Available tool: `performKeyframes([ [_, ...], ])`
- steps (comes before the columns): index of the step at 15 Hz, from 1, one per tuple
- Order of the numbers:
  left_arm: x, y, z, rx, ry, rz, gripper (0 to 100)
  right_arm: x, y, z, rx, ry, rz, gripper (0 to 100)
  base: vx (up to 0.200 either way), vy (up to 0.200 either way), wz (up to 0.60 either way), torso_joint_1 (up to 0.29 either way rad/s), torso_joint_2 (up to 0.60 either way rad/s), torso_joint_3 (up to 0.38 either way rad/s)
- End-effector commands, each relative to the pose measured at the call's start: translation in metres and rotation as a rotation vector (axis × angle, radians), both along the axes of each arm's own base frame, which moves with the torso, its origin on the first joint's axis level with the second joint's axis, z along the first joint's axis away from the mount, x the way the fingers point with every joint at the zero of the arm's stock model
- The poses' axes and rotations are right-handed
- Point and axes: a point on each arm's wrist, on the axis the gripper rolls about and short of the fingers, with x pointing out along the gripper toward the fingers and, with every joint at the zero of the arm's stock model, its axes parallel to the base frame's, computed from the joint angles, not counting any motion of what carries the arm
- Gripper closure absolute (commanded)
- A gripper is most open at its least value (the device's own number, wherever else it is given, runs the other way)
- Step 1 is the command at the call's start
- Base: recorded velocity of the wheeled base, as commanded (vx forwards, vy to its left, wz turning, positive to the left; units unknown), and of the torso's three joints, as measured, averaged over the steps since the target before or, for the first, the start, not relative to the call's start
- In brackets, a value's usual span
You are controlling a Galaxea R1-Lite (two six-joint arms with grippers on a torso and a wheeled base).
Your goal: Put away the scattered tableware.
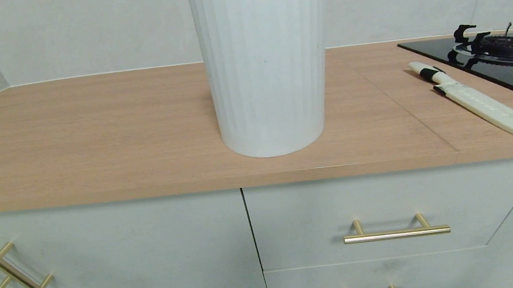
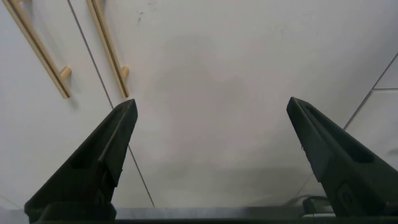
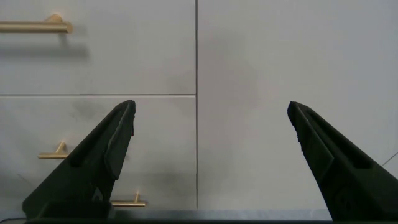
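1. Dark fingers (image 2: 93, 168) of the left gripper (image 2: 210, 102) stand wide apart with nothing between them. They face a pale cabinet door (image 2: 236, 93) that carries long brass handles (image 2: 109, 46).
2. Spread just as wide and equally empty, the right gripper (image 3: 210, 106) faces pale drawer fronts (image 3: 93, 62) with brass bar pulls (image 3: 34, 27).
3. From the head view, grey cabinet fronts sit under the wooden desk (image 1: 74, 132), one drawer showing a brass drawer handle (image 1: 396, 233).
4. A ribbed white container (image 1: 264, 69) stands upright near the middle of the desk, close to its front edge; its top is out of frame.
5. The knife (image 1: 473, 99), cream with black bands on its grip, lies flat on the desk at the robot's right. It is well apart from the container and just beside the hob, its blade end pointing toward the front edge.
6. The black hob (image 1: 486, 66), with a dark burner grate (image 1: 503, 43), occupies the far right corner of the desk.
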Motion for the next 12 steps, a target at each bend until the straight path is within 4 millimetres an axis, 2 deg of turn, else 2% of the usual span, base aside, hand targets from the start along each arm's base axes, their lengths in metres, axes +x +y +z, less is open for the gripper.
performKeyframes([
  [1, 0.0001, 0.0, -0.0001, 0.0, 0.002, 0.0, 0, 0.0001, 0.0, 0.0, 0.0, 0.002, 0.001, 0, 0.0, 0.0, 0.0, 0.0, 0.0, 0.0],
  [3, 0.0001, 0.0, 0.0, 0.0, 0.001, 0.0, 0, 0.0001, 0.0, 0.0, 0.0, 0.002, 0.001, 0, 0.0, 0.0, 0.0, 0.023, -0.11, -0.089],
  [6, 0.0, 0.0, 0.0, 0.0, -0.001, 0.0, 0, 0.0001, 0.0, 0.0, 0.0, 0.002, 0.001, 0, 0.0, 0.0, 0.0, 0.074, -0.25, -0.268],
  [12, 0.0001, 0.0, -0.0001, 0.0, 0.002, 0.0, 0, 0.0, 0.0, -0.0001, 0.0, 0.001, 0.001, 0, 0.0, 0.0, 0.0, 0.169, -0.5, -0.291],
])
